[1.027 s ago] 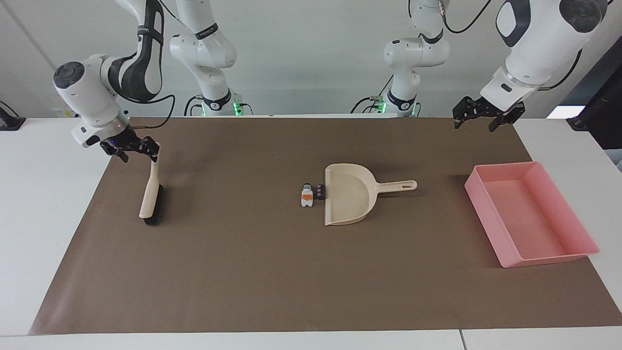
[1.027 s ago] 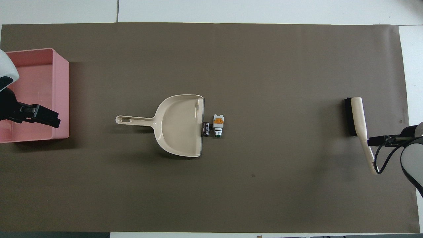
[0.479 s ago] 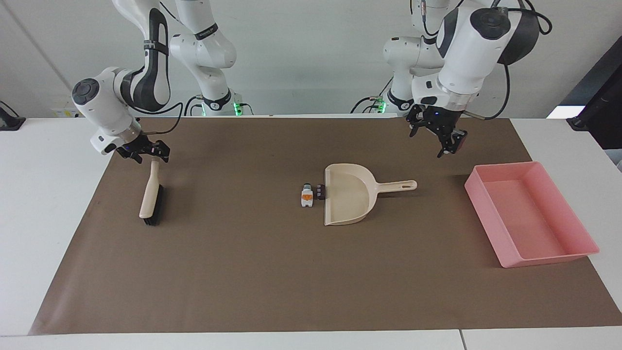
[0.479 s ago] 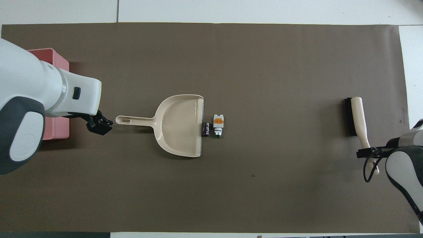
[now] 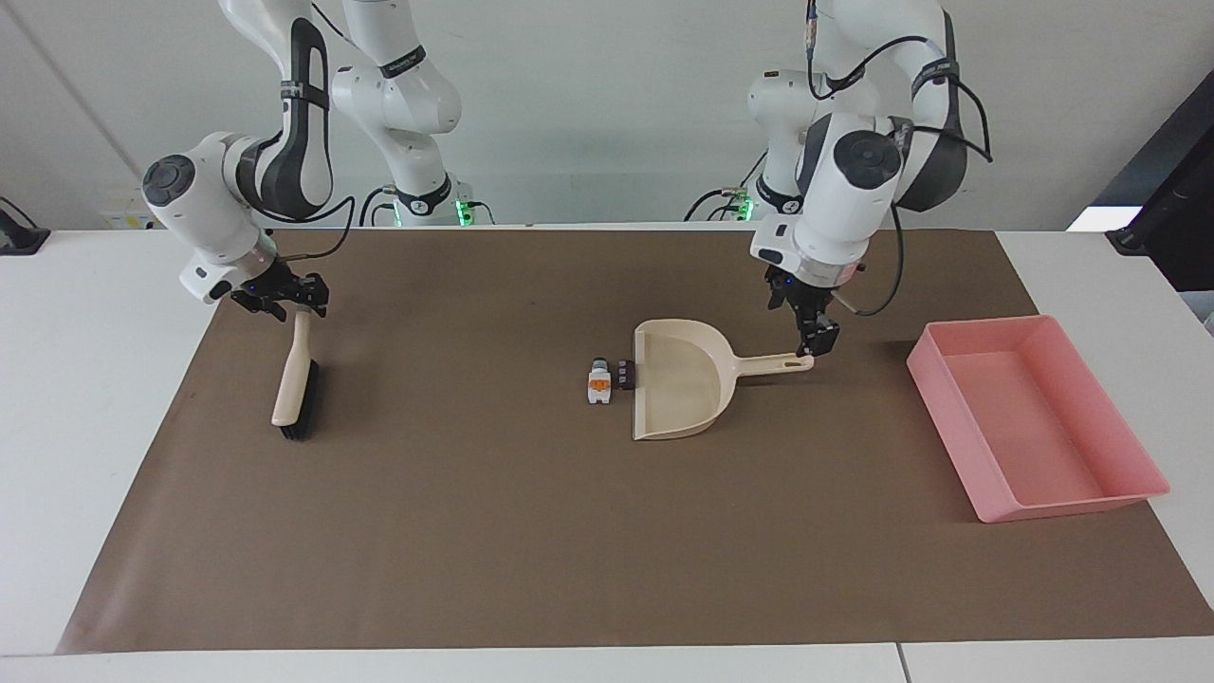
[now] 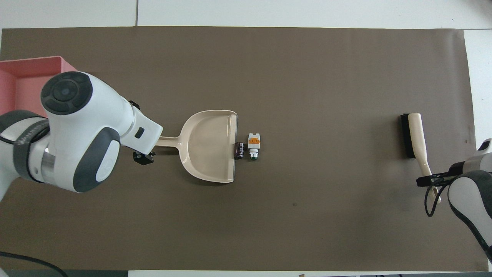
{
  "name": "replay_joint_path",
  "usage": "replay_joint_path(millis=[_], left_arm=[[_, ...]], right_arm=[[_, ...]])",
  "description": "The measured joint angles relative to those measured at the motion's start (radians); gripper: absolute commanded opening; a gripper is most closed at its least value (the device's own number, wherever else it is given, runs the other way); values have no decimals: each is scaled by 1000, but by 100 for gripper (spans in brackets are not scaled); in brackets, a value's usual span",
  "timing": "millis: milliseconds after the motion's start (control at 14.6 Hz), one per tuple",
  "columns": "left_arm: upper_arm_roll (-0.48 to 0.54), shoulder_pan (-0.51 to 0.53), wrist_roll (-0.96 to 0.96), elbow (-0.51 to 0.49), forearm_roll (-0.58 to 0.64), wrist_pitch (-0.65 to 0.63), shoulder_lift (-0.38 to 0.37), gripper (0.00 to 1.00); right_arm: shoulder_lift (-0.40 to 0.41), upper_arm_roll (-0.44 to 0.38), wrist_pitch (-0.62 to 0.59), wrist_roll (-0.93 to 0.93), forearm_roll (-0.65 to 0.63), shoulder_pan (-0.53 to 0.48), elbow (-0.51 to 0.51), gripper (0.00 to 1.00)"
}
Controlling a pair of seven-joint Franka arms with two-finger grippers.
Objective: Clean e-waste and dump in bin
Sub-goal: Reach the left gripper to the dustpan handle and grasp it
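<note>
— Left gripper [image 5: 814, 346]?
— Above dustpan [image 5: 678, 379] handle's tip, jaws apart.
— Right gripper [image 5: 289, 305]?
— At brush [image 5: 294, 379] handle's end; grip not discernible.
— E-waste [image 5: 600, 381]?
— On brown mat [image 5: 474, 522], at dustpan's mouth, well apart from both grippers.
— Bin [image 5: 948, 403]?
— Pink, at left arm's end of white table [image 5: 85, 379].

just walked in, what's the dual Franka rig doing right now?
Sweep-up job, at the grasp stage. The right gripper is at the tip of the brush handle, the brush lying on the brown mat. The left gripper is above the end of the dustpan handle; it isn't gripping yet. The two e-waste parts sit at the dustpan's lip, unswept. The pink bin waits at the left arm's end.
</note>
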Motion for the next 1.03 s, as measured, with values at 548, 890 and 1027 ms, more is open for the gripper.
replay_joint_path(millis=[548, 890, 1027], left_arm=[[7, -49, 8, -86, 17, 161, 74, 95], [6, -52, 12, -106, 63, 204, 75, 73], [6, -52, 15, -116, 65, 204, 75, 45]], right_arm=[[0, 2, 2, 20, 4, 9, -1, 0], [0, 9, -36, 67, 4, 39, 16, 0], [-5, 17, -106, 86, 4, 56, 69, 0]])
